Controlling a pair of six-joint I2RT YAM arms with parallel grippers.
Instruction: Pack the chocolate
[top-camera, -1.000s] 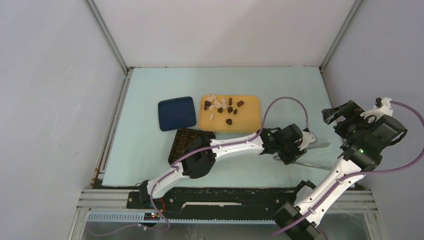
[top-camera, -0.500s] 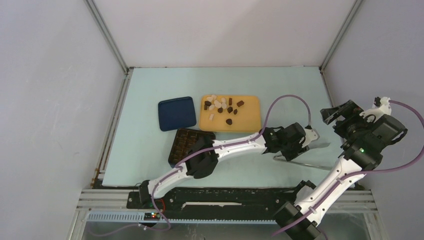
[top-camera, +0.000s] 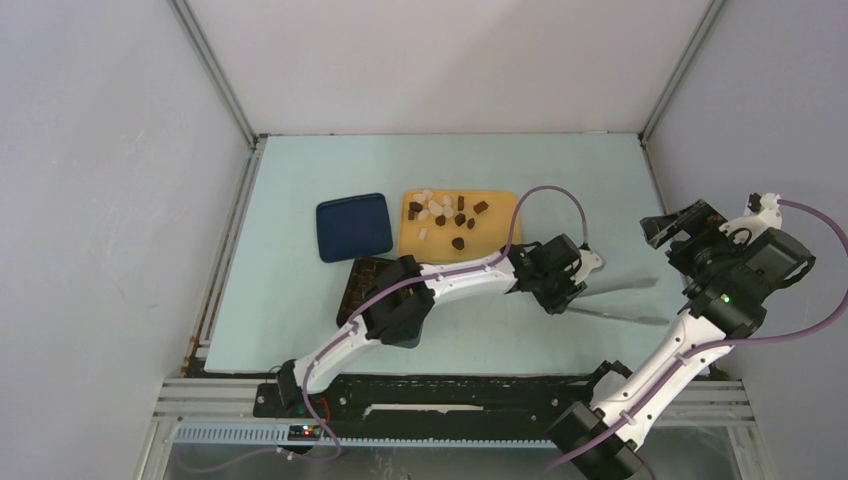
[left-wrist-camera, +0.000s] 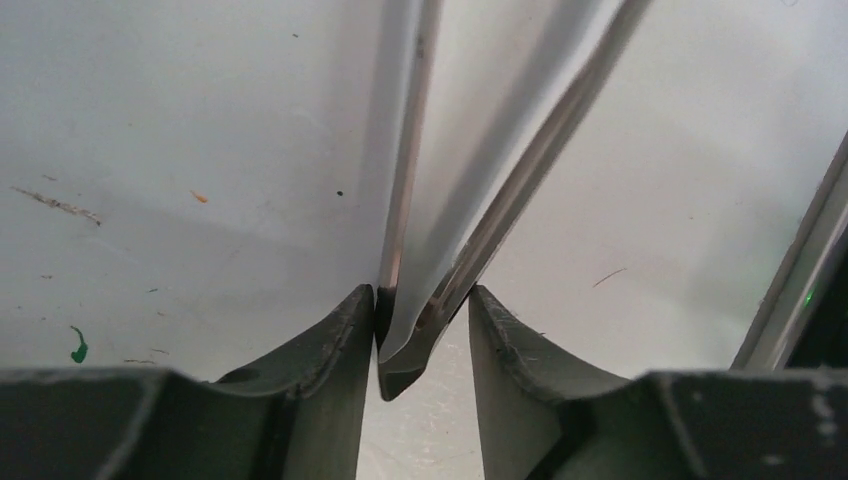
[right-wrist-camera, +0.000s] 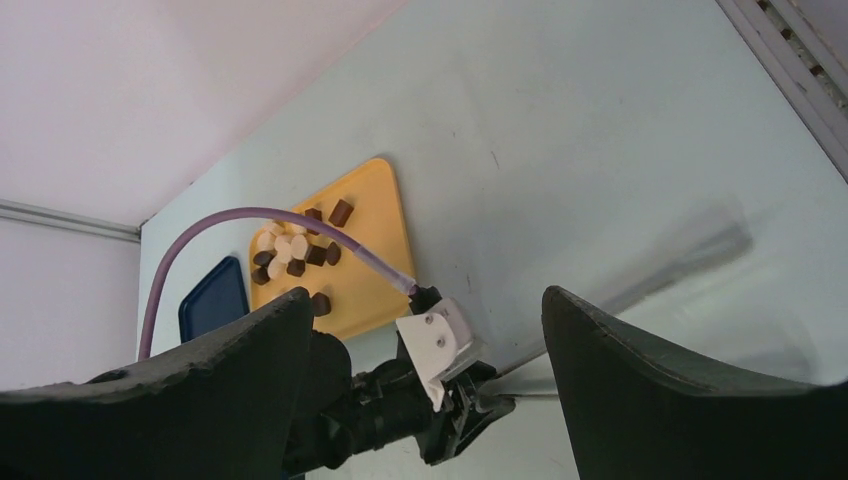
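Okay, left pincer (left-wrist-camera: 420, 320) is about half closed on the hinge end of metal tongs (left-wrist-camera: 400, 350). The two blades splay away from it over the bare counter (top-camera: 450, 160), right of centre. In the wrist view the left finger touches the tongs; the right finger is just beside them and contact is hard to tell. Right pincer (top-camera: 678, 222) is wide open and holds nothing, raised at the far right.

Chocolate (top-camera: 445, 215) is a loose scatter of cream-white and dark brown bits on the yellow tray (top-camera: 500, 240), bunched toward its left half. Tong tips are well apart from it. The box (top-camera: 360, 280) with the brown insert sits near the tray's left corner, partly hidden under the left arm. A blue lid (top-camera: 352, 227) lies just left of the tray.

Handling guess:
- The pieces look tiny, light and rigid, probably smooth, so they may squirt out or roll under a pinch.
- Too much squeeze could chip or mark them.
- Best to take one at a time with the tong tips across opposite sides, starting with outliers at the scatter's edge.
- Some pieces touch each other, so the clustered ones probably need a nudge apart first.
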